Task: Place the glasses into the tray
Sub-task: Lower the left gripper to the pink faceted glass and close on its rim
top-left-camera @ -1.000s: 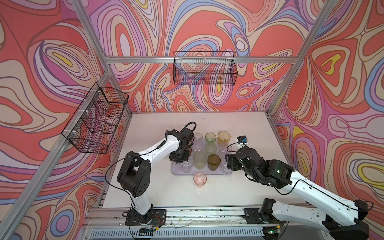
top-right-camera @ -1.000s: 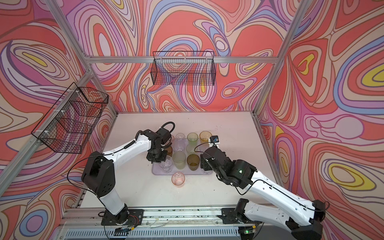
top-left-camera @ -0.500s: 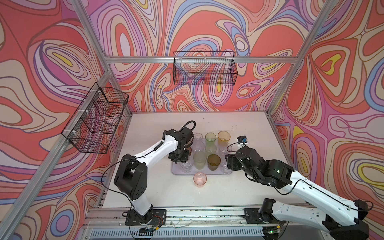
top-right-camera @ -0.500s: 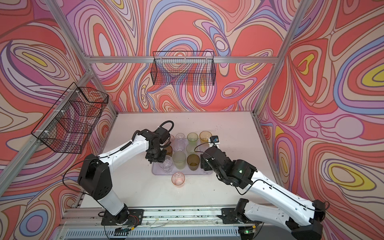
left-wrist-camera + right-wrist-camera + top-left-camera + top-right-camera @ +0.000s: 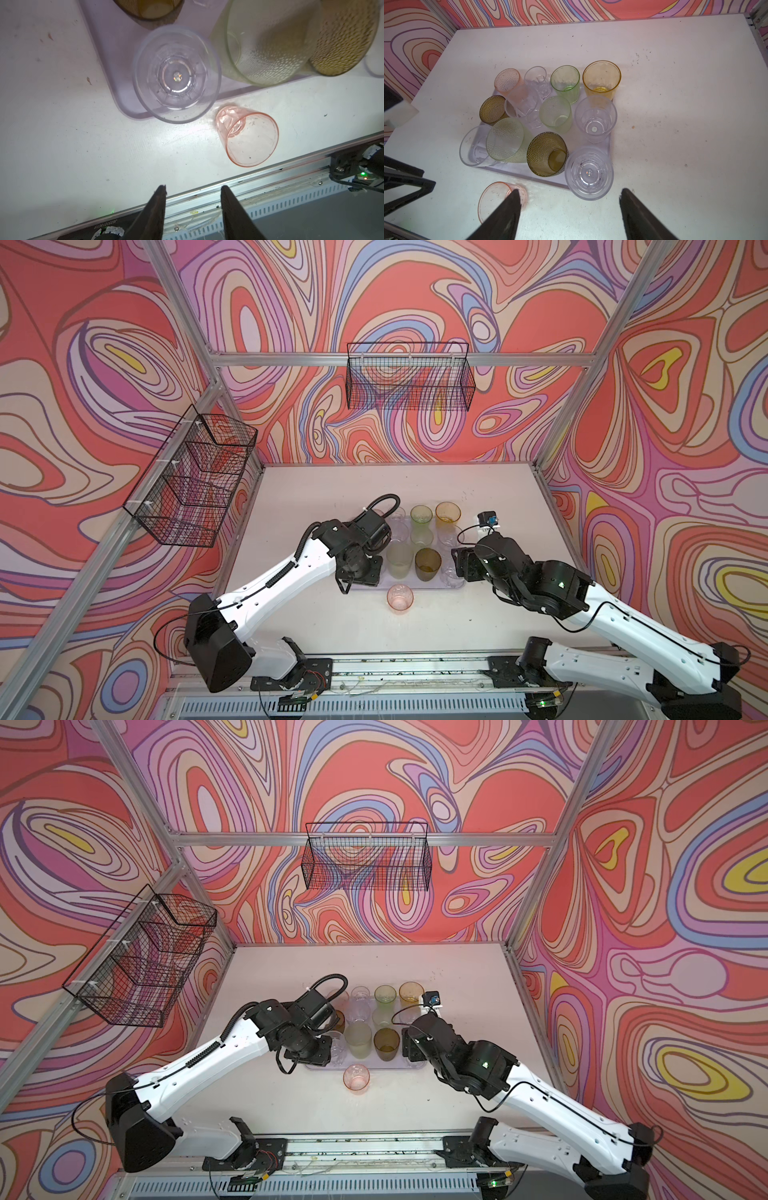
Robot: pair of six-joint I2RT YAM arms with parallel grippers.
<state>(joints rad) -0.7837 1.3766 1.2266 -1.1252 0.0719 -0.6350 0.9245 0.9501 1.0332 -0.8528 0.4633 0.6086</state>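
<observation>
Looking through my left wrist view, I am seeing a clear glass [image 5: 176, 74] standing in a corner of the tray [image 5: 116, 62], a spot my left arm [image 5: 353, 564] is covering in a top view. The right wrist view is showing the other glasses [image 5: 556, 114] crowding the tray. One pink glass [image 5: 400, 599] is standing on the counter [image 5: 478, 489] just beside the tray's near rim. My left tool [image 5: 194, 187] is hanging partly parted and empty. My right tool [image 5: 569, 190] is gaping wide, gripping nothing.

Swirl-patterned walls [image 5: 415, 290], white table [image 5: 478, 489], rear wire basket [image 5: 409, 381], left wire basket [image 5: 191, 481].
</observation>
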